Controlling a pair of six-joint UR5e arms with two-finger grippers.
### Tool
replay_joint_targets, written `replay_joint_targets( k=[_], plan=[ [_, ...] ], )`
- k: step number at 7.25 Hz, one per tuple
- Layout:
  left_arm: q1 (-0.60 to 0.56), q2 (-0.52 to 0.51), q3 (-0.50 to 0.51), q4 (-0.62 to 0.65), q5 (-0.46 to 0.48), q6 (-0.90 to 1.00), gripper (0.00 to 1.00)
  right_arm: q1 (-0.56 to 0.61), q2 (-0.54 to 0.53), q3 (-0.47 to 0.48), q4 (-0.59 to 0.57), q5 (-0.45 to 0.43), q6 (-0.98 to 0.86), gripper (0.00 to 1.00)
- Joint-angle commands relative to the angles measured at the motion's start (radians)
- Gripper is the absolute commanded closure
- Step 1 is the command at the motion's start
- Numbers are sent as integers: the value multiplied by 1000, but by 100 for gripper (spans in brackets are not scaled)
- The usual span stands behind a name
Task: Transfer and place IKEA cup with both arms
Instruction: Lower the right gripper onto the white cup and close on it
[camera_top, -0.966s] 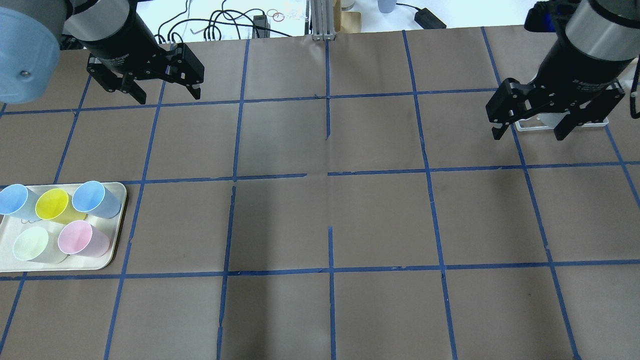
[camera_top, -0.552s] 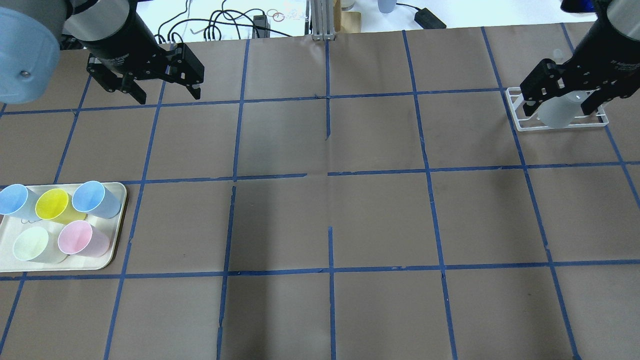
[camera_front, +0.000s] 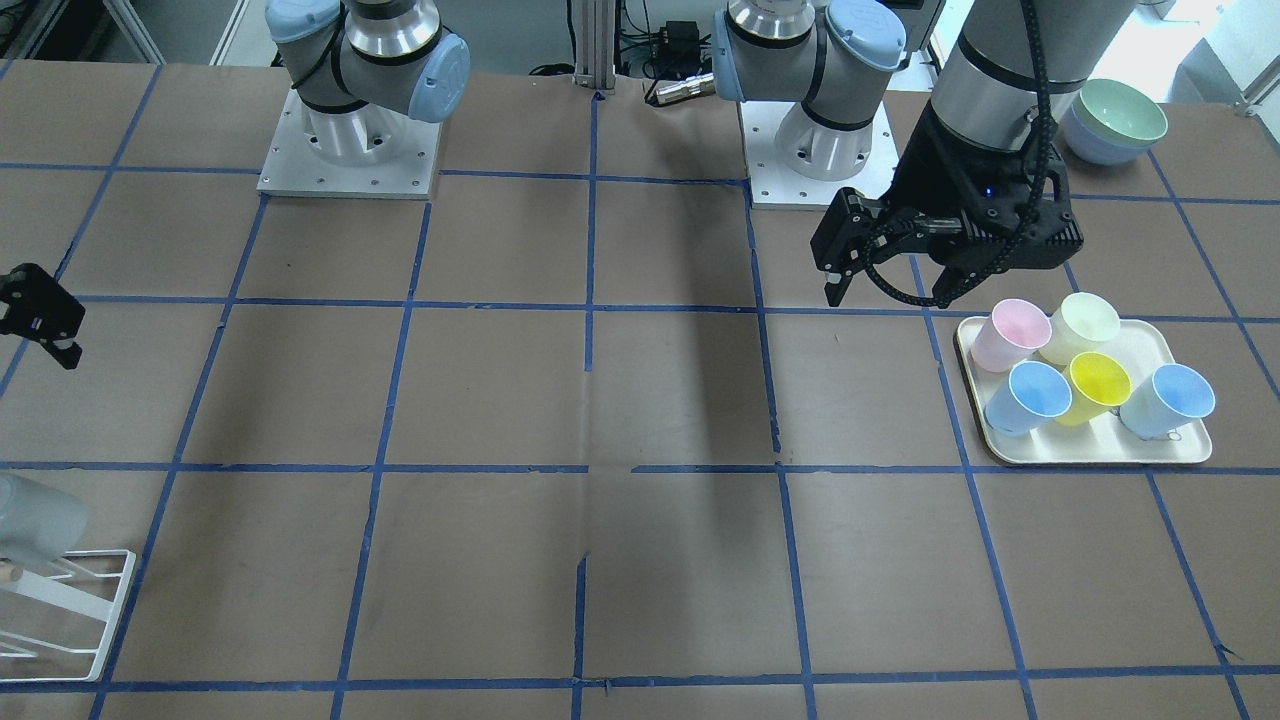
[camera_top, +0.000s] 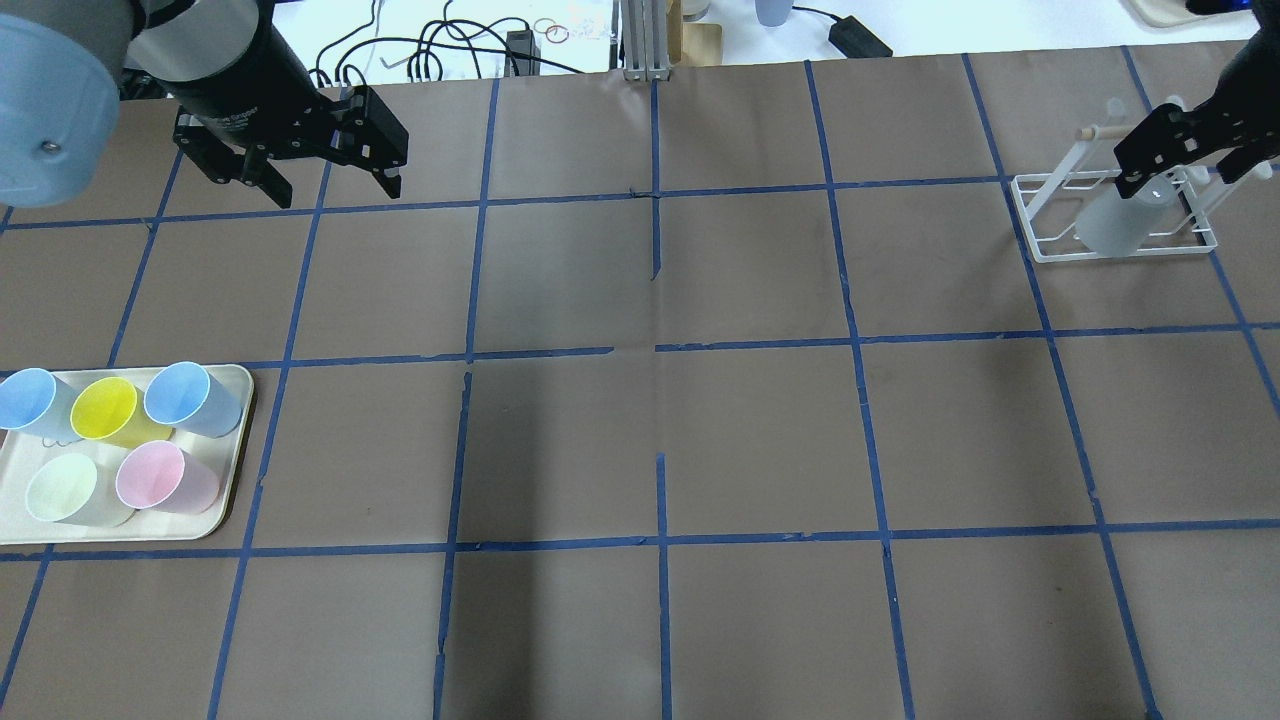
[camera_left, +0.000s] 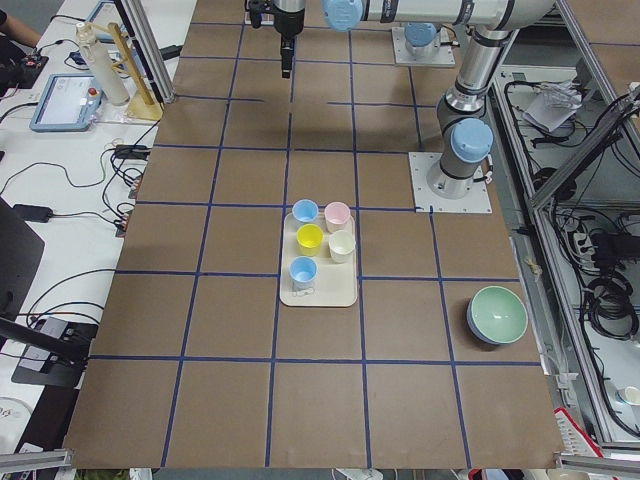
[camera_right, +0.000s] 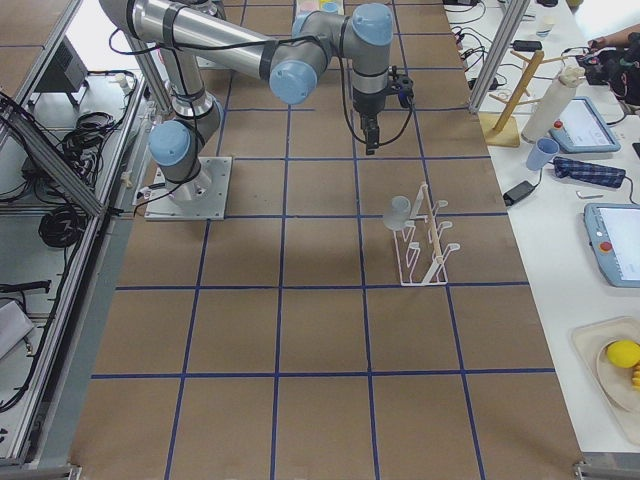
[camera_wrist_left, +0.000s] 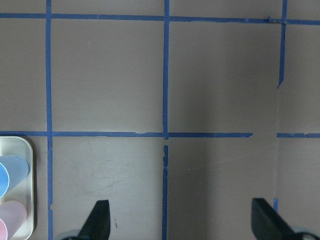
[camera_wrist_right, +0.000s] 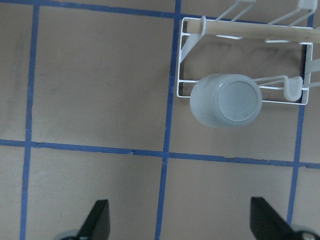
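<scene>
The IKEA cup (camera_top: 1112, 225) is pale grey and sits upside down on a peg of a white wire rack (camera_top: 1040, 215) at the far right. It also shows in the right wrist view (camera_wrist_right: 225, 100), base up. My right gripper (camera_top: 1193, 165) is open and empty, raised above the rack, apart from the cup. In the right wrist view the right gripper (camera_wrist_right: 182, 225) has its jaws wide apart. My left gripper (camera_top: 335, 188) is open and empty, hovering over the far left of the table. The left gripper (camera_wrist_left: 182, 222) shows bare table between its fingers.
A cream tray (camera_top: 228, 500) at the near left holds two blue cups, a yellow, a pale green and a pink cup. Stacked green and lilac bowls (camera_front: 1115, 120) stand by the left arm's base. Cables and a post lie beyond the far edge.
My right gripper has come down a little and moved toward the far right, over to the rack; the cup stays on its peg. The left arm has not moved.
</scene>
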Motion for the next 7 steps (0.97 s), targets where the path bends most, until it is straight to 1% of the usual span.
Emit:
replay_joint_targets(
  k=[1,2,5,7],
  plan=[
    [0,0,-2,0,0,0,0,-18,88,-2,-107,-1,-21,0],
    [0,0,-2,0,0,0,0,-18,129,-7,-162,-3,-24,0],
    [0,0,-4,1,0,0,0,-46,201,-8,-201,-1,-24,0],
    [0,0,-4,1,0,0,0,-58,226,-8,-224,0,-24,0]
  ],
)
